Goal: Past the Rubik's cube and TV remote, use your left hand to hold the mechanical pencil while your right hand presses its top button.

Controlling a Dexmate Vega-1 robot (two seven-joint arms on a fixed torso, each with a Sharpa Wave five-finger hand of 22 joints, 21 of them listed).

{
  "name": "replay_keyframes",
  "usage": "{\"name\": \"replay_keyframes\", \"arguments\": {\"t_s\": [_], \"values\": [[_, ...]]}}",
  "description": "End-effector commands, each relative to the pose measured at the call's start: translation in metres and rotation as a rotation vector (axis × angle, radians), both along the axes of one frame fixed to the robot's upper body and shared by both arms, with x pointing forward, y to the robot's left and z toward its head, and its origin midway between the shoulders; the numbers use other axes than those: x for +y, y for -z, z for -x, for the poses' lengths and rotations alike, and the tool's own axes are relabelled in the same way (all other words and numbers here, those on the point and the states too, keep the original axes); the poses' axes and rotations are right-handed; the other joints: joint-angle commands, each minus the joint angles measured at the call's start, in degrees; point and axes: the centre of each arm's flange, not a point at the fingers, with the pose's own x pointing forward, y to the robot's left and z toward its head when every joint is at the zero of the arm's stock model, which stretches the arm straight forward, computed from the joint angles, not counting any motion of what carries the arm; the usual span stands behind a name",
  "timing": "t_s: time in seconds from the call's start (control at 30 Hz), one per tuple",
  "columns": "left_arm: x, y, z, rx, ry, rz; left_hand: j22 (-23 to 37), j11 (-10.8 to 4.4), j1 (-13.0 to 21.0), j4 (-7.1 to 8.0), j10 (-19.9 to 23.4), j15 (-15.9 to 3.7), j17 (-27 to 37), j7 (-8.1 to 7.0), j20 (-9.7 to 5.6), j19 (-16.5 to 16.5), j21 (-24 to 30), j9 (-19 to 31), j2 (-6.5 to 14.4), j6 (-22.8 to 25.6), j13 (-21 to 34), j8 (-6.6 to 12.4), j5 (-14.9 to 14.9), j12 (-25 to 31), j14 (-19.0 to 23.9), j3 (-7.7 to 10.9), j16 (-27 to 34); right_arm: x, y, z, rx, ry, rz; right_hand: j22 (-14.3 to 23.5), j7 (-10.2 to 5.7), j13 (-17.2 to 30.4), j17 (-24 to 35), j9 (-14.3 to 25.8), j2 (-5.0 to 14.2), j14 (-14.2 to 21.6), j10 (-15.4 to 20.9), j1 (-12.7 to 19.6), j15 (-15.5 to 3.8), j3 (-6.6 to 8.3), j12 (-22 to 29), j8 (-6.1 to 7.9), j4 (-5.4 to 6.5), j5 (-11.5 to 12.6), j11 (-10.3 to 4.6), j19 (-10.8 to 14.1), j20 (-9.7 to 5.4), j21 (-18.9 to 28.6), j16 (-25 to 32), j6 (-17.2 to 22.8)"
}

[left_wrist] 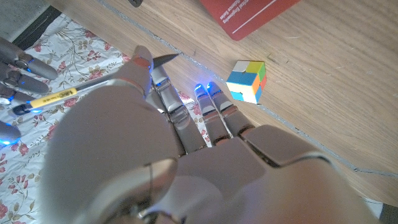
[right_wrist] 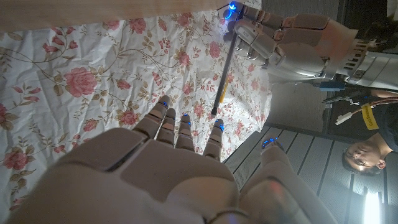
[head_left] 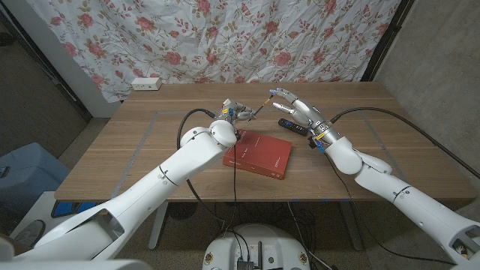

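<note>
My left hand [head_left: 232,114] is raised above the table's far middle and grips the mechanical pencil [head_left: 260,109], a thin dark stick with a yellow band [left_wrist: 55,97]. The pencil points toward my right hand [head_left: 294,107]. That hand hovers just beyond the pencil's free end [right_wrist: 216,109] with its fingers spread and holds nothing; a small gap shows between its fingertips [right_wrist: 217,126] and the pencil. The Rubik's cube [left_wrist: 247,81] lies on the wood below my left hand. Under my right hand lies the black TV remote [head_left: 291,125].
A red book [head_left: 259,152] lies flat in front of both hands. A white power strip [head_left: 146,84] sits at the table's far left edge before the floral curtain [head_left: 225,37]. A person [right_wrist: 364,155] stands off to the side.
</note>
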Motion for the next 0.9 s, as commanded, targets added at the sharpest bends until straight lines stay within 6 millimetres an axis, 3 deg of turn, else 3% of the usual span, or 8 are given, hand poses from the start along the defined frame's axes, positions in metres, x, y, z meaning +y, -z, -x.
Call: {"name": "replay_keyframes", "arguments": {"t_s": [0.03,0.9], "values": [[-0.001,-0.001,-0.002,-0.001,0.005,-0.005,0.3,-0.64,0.2,0.01,1.1,-8.80,0.1,0.02,-1.65,0.1,0.1,0.2,0.5,0.5,0.3,0.41,0.2,0.4,0.1,-0.17,-0.1,-0.005,-0.004,-0.004,-0.004,-0.002,-0.037,0.2,-0.05,0.0,0.3,0.2,0.70,-0.2,-0.2,-0.2,-0.11,0.08,0.4,-0.14,0.23,-0.1,-0.18,0.2,-0.16,0.4,0.1,0.4],[-0.002,-0.001,-0.004,-0.008,0.005,-0.006,0.3,-0.63,0.2,0.05,0.9,-8.77,0.1,-0.08,-1.63,0.0,0.1,0.2,0.6,0.4,0.3,0.33,0.3,0.3,0.1,-0.48,-0.1,-0.019,-0.004,-0.012,0.018,0.019,-0.082,0.2,-0.05,0.0,0.3,0.1,0.59,-0.1,-0.3,-0.4,-0.15,-0.03,0.5,-0.82,0.24,0.0,-0.68,0.4,-0.02,0.4,0.3,0.0]]}}
